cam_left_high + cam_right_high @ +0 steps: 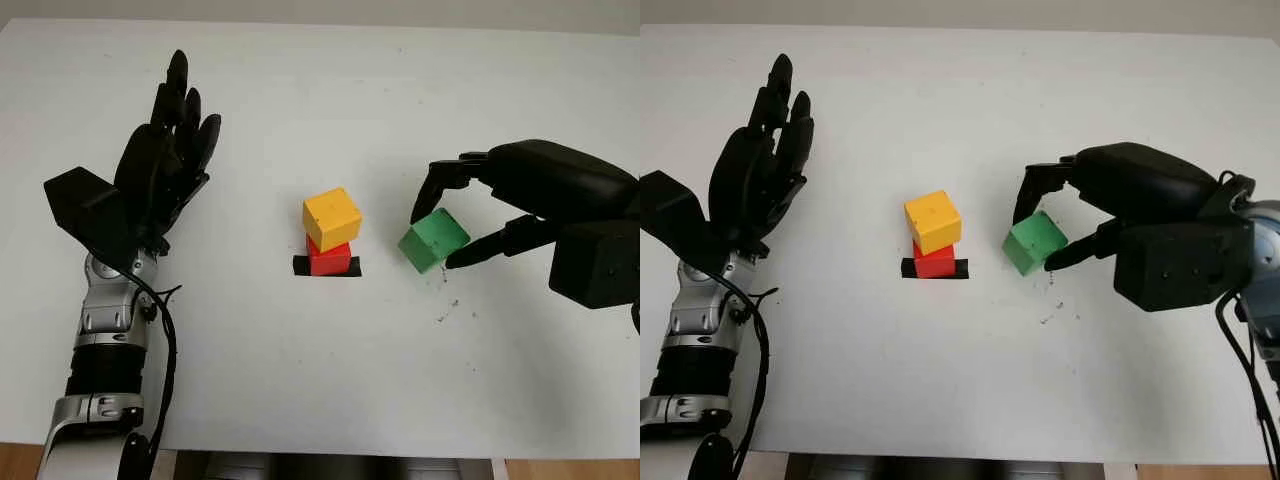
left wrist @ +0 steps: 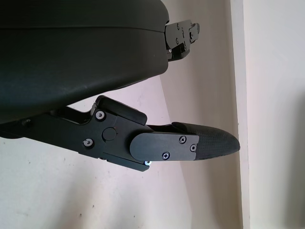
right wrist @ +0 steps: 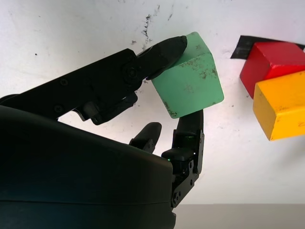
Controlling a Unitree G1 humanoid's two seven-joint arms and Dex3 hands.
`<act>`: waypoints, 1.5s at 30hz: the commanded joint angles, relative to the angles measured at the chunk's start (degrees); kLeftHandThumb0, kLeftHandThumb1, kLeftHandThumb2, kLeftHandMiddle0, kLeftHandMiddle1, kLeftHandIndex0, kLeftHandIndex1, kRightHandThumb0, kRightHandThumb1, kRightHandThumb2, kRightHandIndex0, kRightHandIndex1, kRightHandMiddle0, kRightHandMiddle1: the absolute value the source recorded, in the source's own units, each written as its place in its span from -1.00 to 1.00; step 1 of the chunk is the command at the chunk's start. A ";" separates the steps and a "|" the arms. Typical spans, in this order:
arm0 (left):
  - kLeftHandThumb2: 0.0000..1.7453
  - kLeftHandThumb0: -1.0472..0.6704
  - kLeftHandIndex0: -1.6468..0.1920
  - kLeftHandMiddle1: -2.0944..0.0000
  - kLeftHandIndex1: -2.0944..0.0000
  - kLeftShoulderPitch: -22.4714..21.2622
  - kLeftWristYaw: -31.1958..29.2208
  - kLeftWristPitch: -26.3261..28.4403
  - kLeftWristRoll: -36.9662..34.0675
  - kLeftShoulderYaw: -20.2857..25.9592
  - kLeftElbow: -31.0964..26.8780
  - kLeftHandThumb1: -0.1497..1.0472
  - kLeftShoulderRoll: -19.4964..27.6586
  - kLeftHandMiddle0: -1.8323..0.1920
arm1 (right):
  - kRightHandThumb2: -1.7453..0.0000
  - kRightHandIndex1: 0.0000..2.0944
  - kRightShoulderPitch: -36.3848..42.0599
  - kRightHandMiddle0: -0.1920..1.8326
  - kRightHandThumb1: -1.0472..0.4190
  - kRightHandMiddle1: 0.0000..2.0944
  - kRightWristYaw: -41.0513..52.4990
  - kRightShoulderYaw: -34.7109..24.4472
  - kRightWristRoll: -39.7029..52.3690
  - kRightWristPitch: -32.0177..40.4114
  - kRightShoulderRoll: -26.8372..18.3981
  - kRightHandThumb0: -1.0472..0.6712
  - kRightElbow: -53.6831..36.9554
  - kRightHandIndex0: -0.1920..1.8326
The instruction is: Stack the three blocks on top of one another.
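Up close, scuffed green cube (image 3: 189, 76) in right hand (image 1: 452, 222).

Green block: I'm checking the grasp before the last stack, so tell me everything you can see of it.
The green block is a cube, matte and scuffed with dark specks. It is tilted, pinched between fingertips of the right hand on opposite faces. It sits to the right of the yellow block, apart from it. It is clear of the table.

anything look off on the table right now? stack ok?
The yellow block sits twisted on the red block, overhanging its edges, so the stack is askew. The green block is tilted in the right hand, pinched between its fingers. Dark scuffs mark the table. The left hand is open, off to the side.
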 commanded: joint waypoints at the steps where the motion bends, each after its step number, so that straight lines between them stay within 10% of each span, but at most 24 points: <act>1: -0.57 -0.67 0.98 0.95 0.95 0.17 -0.36 -0.51 -0.12 0.20 -0.34 1.00 0.99 1.00 | 0.94 -0.34 -1.52 -0.40 -0.86 0.39 0.14 -2.05 1.93 2.27 0.44 -0.26 -0.12 -0.58; 14: -0.61 -0.69 0.99 0.95 0.95 -0.72 -0.06 0.43 -0.21 0.13 0.03 1.00 0.66 1.00 | 0.95 -0.63 -20.92 -0.24 -0.78 0.20 9.52 2.09 -1.53 16.54 -1.96 -0.27 0.43 -0.41; 24: -0.58 -0.68 1.00 0.97 0.96 -0.58 0.37 1.12 0.49 -0.66 -0.66 1.00 0.55 1.00 | 0.94 -0.65 -35.45 -0.25 -0.75 0.32 18.16 9.39 -2.26 31.79 4.61 -0.28 -2.18 -0.36; 45: -0.50 -0.68 1.00 0.98 1.00 0.93 1.74 1.80 0.62 -1.16 -2.64 1.00 0.28 1.00 | 0.94 -0.49 -37.16 -0.44 -0.84 0.53 19.19 13.87 -1.16 39.45 13.44 -0.35 -0.05 -0.56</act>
